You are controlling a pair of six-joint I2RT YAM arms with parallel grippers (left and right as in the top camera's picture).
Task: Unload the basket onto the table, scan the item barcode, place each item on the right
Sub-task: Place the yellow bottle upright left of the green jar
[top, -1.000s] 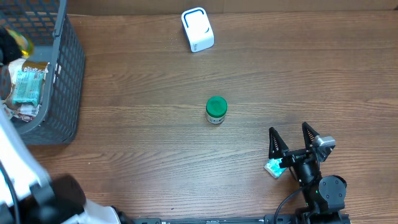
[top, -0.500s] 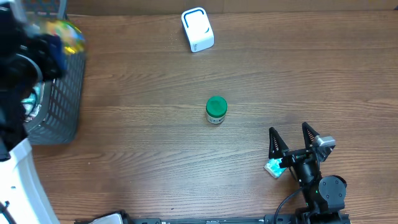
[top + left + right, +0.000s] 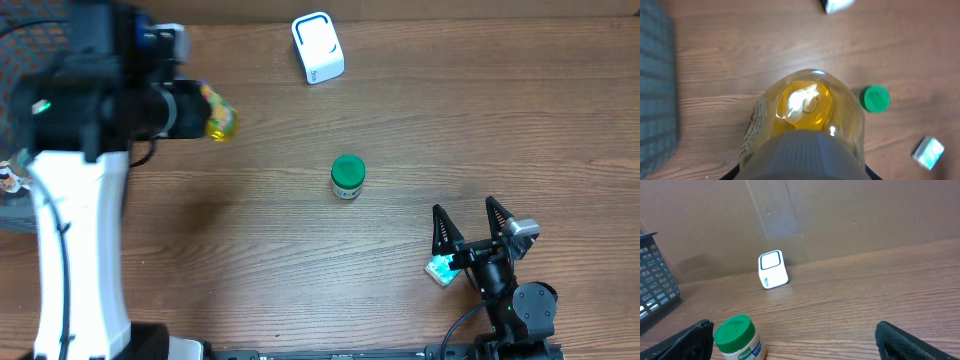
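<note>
**Overhead.** Your left gripper (image 3: 196,108) was pinching a clear plastic bottle of yellow liquid (image 3: 219,120). It held the bottle above the brown wooden table (image 3: 250,260), well apart from the white box-shaped scanner with a blue-edged window (image 3: 318,47), to its left. A short jar with a green lid (image 3: 347,177) stood mid-table. Your right gripper (image 3: 468,232) sat at the near right with its jaws spread and empty, and a small teal packet (image 3: 439,269) lay just beside it.

**Left wrist.** The bottle (image 3: 810,107) filled the lower middle of the frame, end-on to the lens. A printed label (image 3: 752,131) ran down its left flank. The fingers could just be made out at the bottom. A dark grey mesh basket (image 3: 655,90) showed at the left edge.

**Right wrist.** The fingers (image 3: 692,340) stood wide apart with nothing between them. The scanner (image 3: 773,268) and the jar (image 3: 739,337) were ahead, and the bottle was out of view.

**Handling, judged.**
- The bottle looked fairly full, so expect moderate weight and some slosh.
- The wall was smooth and glossy, so it is likely slippery and slightly yielding.
- Hold it across the body, clear of the label.
- The barcode is probably on that label, so you would need to turn the label toward the scanner window.
</note>
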